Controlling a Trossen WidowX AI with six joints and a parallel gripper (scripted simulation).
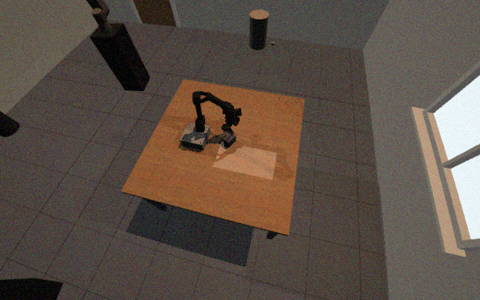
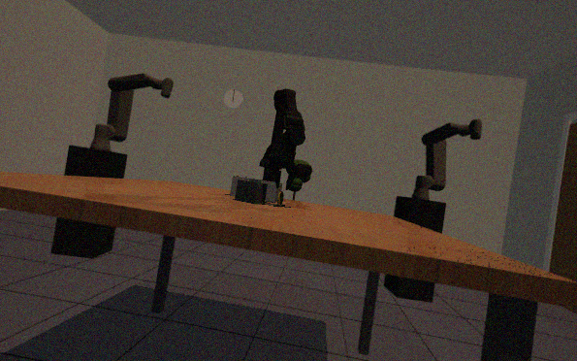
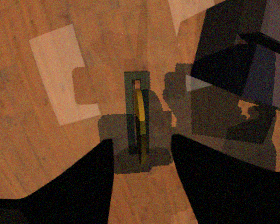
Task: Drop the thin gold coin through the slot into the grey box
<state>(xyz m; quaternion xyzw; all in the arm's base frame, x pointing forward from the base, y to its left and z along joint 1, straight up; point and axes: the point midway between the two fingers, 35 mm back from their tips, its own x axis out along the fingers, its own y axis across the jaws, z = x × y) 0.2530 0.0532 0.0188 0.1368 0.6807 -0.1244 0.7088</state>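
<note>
The black two-fingered hand [image 3: 140,183] is held partly spread and empty above the thin gold coin [image 3: 141,106], seated upright in its dark-green holder [image 3: 136,123] mid-worktop. Just right, the closed grey box [image 3: 247,50] crowds it on the orange wooden worktop [image 3: 31,149].

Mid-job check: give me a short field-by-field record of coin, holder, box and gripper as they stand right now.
coin: upright on its edge in the holder
holder: dark green, on the table
box: grey, beside the holder; slot not visible
gripper: above the coin, fingers apart on either side of the holder, holding nothing
stage: coin not yet picked up
</note>
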